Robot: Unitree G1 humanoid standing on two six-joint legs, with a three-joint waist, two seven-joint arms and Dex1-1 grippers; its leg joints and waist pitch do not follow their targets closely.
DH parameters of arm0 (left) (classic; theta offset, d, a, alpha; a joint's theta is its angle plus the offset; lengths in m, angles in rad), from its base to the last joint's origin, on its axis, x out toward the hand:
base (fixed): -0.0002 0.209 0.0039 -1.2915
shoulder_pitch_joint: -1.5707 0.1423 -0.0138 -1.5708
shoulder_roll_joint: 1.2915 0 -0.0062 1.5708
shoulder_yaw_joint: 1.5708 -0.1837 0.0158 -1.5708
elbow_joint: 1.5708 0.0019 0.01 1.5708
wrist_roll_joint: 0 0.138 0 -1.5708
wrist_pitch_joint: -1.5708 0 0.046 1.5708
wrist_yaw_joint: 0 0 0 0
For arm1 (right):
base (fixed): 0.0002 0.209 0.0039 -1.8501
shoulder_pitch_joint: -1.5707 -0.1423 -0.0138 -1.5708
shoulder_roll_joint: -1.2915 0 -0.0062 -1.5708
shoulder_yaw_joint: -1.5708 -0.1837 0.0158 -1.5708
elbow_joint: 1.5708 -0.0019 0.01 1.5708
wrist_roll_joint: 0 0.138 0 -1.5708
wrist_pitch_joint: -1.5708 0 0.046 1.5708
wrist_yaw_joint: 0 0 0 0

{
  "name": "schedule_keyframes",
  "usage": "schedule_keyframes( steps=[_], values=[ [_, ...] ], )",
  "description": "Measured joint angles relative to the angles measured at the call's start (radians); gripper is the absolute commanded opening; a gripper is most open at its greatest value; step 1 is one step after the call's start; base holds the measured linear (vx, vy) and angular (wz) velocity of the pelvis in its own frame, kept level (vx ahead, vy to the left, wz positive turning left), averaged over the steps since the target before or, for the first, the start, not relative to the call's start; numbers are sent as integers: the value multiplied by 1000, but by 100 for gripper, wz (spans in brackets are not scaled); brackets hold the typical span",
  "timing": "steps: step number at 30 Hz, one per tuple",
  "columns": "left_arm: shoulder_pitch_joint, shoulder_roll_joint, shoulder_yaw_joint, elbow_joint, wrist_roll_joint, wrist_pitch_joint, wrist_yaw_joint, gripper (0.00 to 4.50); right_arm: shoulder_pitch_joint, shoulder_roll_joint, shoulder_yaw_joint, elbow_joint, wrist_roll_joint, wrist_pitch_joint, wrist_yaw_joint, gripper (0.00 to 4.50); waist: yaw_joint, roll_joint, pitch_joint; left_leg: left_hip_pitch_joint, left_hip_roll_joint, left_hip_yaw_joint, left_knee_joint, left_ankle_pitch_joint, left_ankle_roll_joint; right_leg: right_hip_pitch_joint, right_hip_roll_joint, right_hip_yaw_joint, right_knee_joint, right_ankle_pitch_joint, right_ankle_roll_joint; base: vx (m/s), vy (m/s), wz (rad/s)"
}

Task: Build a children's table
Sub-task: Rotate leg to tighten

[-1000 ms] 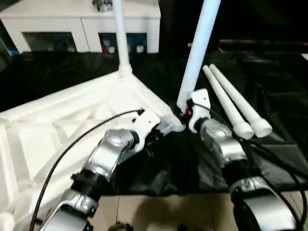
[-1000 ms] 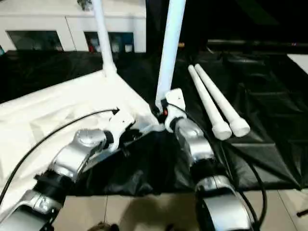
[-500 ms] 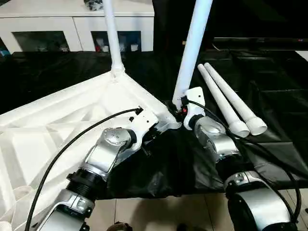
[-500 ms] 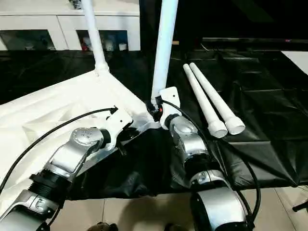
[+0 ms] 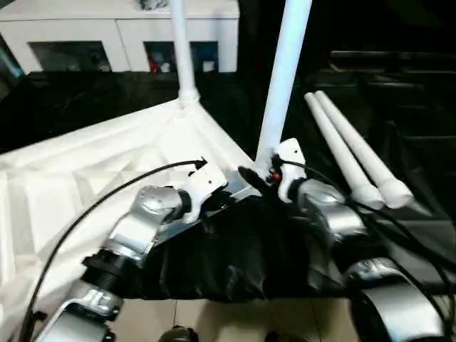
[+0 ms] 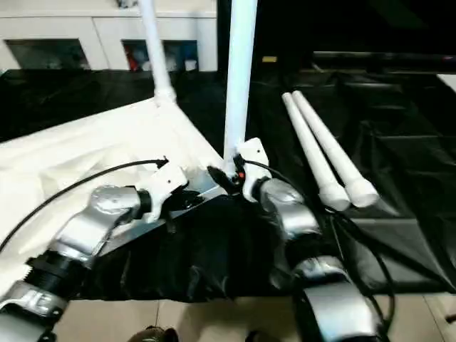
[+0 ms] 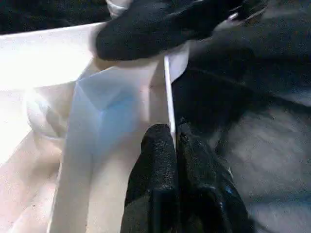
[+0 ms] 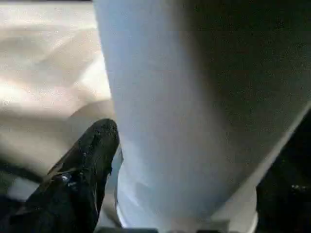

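A: Which way is the table [image 5: 85, 178] lying?
B: Upside down on the black sheet [image 5: 399, 142], ribbed underside up. Two legs are fitted: one [image 5: 182, 50] at the far corner, one [image 5: 283, 78] at the near corner, long axes pointing up, the near one tilted slightly.
A: And the loose legs [image 5: 353, 153]?
B: Two, flat on the sheet side by side, beyond the right gripper [image 5: 251, 174], wide ends nearest the robot.
A: Materials?
B: Smooth white plastic; round, tapered legs; thin-walled ribs. The sheet is glossy and wrinkled. A white cabinet [image 5: 121, 35] stands behind.
A: The fingers?
B: The left gripper [image 7: 174, 145] is clenched on the top's thin edge by the near corner. One right finger [image 8: 87, 160] lies beside the near leg's base; the right jaws are spread, gripping nothing.
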Motion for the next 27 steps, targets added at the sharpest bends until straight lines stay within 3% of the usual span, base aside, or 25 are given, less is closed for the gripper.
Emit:
schedule_keyframes(
  steps=[7,13,14,16,19,27],
  values=[
    [6,61,0,-1,-42,-52,-153,0,70,-118,65,-181,31,77,256,366,26,0,0,-11,8,-1,5,0,1,-9,7,-1,6,-5,0,18,-9,1],
    [6,88,-6,7,-61,-72,-237,0,91,-160,93,-235,50,111,367,366,25,0,0,-14,12,0,21,-4,-6,-11,7,0,18,-5,-1,0,0,0],
    [6,93,-12,9,-63,-75,-252,0,99,-170,100,-251,50,121,388,339,25,0,0,-13,13,0,21,-4,-7,-10,7,0,18,-5,-1,0,0,0],
    [6,100,-14,19,-63,-87,-278,0,105,-182,108,-267,50,139,415,339,25,0,0,-13,13,0,21,-4,-7,-9,7,0,18,-5,-1,0,0,0],
    [6,104,-14,26,-63,-96,-295,0,106,-192,119,-284,48,152,432,300,26,0,0,-13,13,0,21,-2,-10,-7,7,0,19,-6,1,0,0,0],
    [6,95,-8,48,-62,-103,-291,0,122,-182,118,-298,41,157,399,277,25,-1,-1,-11,13,0,22,-1,-10,-4,7,0,19,-6,1,0,0,0]
  ],
)
